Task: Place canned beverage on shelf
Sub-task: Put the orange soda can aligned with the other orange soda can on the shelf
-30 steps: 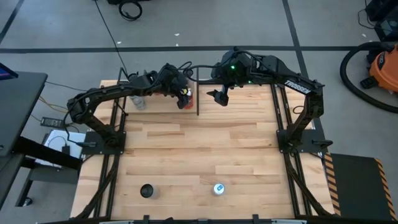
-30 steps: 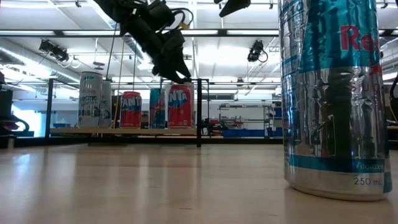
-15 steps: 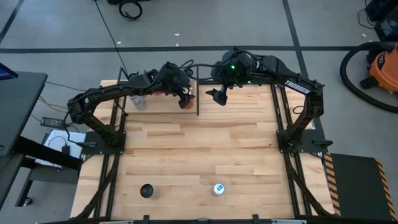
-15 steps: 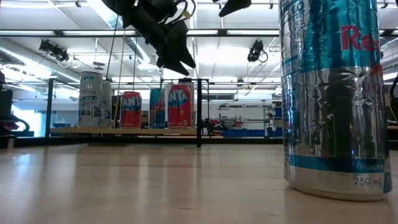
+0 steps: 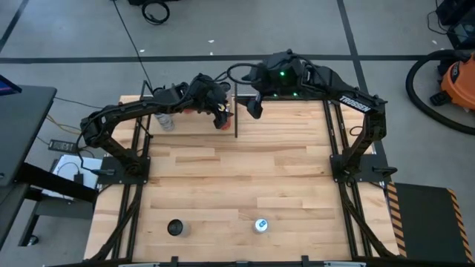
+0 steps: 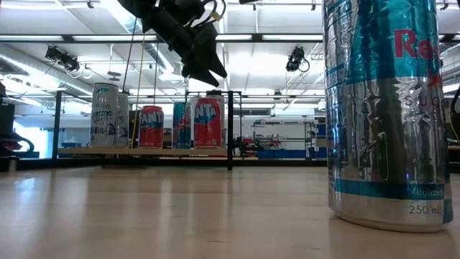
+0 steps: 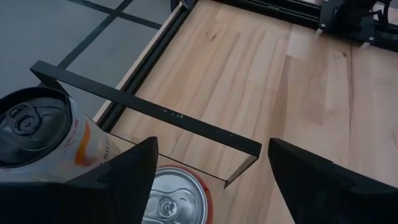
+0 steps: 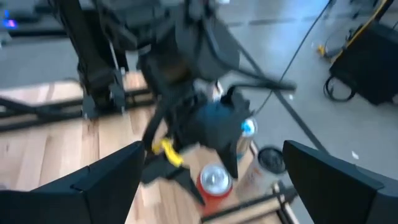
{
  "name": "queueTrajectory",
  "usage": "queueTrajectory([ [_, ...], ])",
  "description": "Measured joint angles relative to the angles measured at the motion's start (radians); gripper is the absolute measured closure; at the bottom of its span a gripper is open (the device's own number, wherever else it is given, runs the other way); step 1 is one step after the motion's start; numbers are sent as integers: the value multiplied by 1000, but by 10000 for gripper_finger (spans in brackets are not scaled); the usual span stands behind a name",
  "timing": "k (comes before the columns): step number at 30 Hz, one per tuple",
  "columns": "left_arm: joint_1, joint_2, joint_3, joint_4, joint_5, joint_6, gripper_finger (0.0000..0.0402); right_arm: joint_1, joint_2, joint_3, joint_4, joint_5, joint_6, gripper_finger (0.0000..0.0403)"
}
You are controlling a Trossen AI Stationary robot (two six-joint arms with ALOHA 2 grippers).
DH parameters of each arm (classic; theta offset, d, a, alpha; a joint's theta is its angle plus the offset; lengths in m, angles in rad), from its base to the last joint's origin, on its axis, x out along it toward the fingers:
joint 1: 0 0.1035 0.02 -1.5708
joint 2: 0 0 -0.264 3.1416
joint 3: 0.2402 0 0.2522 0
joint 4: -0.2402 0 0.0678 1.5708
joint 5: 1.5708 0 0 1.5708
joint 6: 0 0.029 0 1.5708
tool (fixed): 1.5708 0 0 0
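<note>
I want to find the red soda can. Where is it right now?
The red Fanta can stands on the small pale wooden shelf at the table's far left side, at the row's right end, just below the left gripper.

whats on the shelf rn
Several cans stand upright on the shelf: a tall pale one and red Fanta cans. The left claw hovers open above them; the arm hides some from overhead.

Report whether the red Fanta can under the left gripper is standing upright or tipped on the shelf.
Upright. The red Fanta can stands straight on the shelf, apart from the open left gripper above it.
</note>
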Motion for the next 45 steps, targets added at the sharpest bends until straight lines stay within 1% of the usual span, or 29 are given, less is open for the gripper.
queueTrajectory([
  [12, 4, 0, 0, -8, -2, -6, 95, 0, 0, 0, 260, 0, 0, 13],
  [17, -3, 0, 1, -6, 16, -49, 94, 0, 0, 0, 324, 0, 0, 13],
  [21, -4, 0, 1, -9, 18, -78, 87, 0, 0, 0, 363, 0, 0, 13],
  [26, -1, -1, 1, -9, 19, -106, 85, 0, 0, 0, 371, 0, 0, 13],
  [29, -1, -1, 1, -6, 38, -115, 85, 0, 0, 0, 371, 0, 0, 13],
  [34, -2, -1, 1, -14, 44, -29, 85, 0, 0, 0, 372, 0, 0, 13],
  [40, 7, -2, 1, -29, 44, 9, 85, 0, 0, 0, 371, 0, 0, 13],
  [45, 22, -2, 2, -90, 44, 13, 85, 0, 0, 0, 371, 0, 0, 13],
])
